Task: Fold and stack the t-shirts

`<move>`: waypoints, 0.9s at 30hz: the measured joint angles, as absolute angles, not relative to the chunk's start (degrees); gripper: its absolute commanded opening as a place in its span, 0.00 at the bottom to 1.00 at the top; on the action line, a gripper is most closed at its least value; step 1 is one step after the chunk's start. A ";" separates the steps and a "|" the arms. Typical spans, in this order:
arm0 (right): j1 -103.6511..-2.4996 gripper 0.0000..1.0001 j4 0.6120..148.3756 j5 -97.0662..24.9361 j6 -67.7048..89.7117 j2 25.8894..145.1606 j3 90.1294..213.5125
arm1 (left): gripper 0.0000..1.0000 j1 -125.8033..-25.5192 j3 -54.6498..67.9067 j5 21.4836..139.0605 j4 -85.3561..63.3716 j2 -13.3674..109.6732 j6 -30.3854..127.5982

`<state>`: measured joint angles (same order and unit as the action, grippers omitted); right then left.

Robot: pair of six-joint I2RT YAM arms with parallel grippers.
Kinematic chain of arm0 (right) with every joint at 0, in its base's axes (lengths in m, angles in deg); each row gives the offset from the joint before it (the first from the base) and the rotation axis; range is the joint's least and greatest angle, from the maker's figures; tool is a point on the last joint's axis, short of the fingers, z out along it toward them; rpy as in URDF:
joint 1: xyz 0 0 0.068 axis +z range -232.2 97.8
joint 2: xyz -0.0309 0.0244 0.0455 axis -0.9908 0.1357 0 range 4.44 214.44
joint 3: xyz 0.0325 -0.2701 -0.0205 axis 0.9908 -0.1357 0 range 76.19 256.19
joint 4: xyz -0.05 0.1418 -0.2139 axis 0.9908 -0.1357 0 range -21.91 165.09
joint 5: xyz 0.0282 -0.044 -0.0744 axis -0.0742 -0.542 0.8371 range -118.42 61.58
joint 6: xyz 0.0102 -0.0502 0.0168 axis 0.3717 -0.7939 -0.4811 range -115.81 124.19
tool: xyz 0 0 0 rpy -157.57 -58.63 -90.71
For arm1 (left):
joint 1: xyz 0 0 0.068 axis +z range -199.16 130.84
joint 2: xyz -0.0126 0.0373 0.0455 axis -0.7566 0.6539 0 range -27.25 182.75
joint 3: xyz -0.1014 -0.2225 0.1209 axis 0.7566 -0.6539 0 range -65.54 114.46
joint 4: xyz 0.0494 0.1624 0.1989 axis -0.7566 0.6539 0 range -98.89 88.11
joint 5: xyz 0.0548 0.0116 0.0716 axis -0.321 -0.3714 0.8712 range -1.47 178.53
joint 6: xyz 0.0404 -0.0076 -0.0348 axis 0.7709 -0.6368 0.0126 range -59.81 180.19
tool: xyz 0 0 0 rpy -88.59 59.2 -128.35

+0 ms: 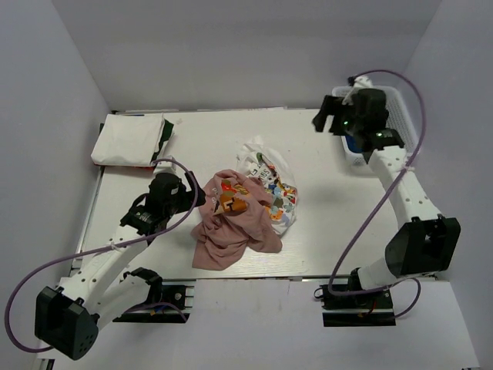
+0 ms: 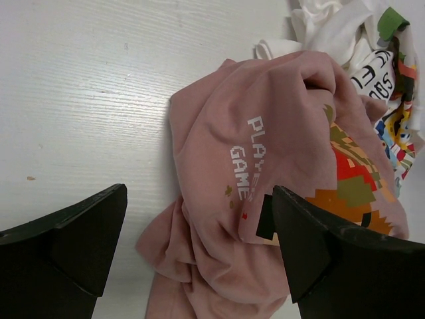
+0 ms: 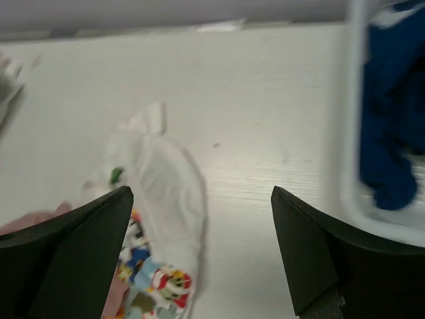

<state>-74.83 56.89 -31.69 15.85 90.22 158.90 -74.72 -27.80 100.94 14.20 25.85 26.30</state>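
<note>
**One fold down, three shirts waiting**

We see a folded white shirt (image 1: 127,139) at ten o'clock. The pink shirt (image 1: 231,223) and printed white shirt (image 1: 271,179) lie crumpled mid-table, and the blue shirt (image 3: 388,126) sits in the basket (image 1: 402,108) at two o'clock. Our left gripper (image 2: 199,199) and right gripper (image 3: 201,196) gape wide, empty.

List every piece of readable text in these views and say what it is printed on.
"PLAYE" above "GAME": white block letters on the dusty-pink t-shirt; the word ends run into a fold.
Black letters on the white printed t-shirt: cut by folds, not readable for certain.
Top and right wrist views: prints too small or blurred to read.
</note>
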 measured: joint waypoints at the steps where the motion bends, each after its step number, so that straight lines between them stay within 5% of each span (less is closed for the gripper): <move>1: -72.46 0.90 57.57 -33.31 15.87 89.54 157.24 | 1.00 -74.72 -27.85 100.92 14.14 25.61 26.14; 14: -48.88 0.90 56.70 -32.11 14.39 119.42 157.90 | 1.00 -74.72 -28.66 102.10 14.77 21.06 24.75; 16: -48.36 0.67 56.04 -30.27 14.04 120.82 160.00 | 1.00 -74.72 -28.64 102.77 15.14 20.54 24.55; 17: -48.07 0.46 56.00 -29.00 13.99 120.82 160.35 | 1.00 -74.72 -28.64 102.95 15.25 20.38 24.50; 18: -47.94 0.10 55.95 -27.87 13.75 120.82 160.54 | 1.00 -74.72 -28.64 103.12 15.36 20.27 24.37; 19: -47.85 0.00 55.93 -26.77 13.93 120.76 160.63 | 1.00 -74.72 -28.64 103.17 15.47 20.25 24.33; 27: -47.77 0.00 56.06 -17.22 14.91 111.12 159.73 | 1.00 -74.72 -28.64 103.60 16.61 20.43 24.15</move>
<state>-47.77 56.06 -17.22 14.91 111.12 159.73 -74.72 -28.64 103.60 16.61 20.43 24.15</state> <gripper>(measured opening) 0.027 0.996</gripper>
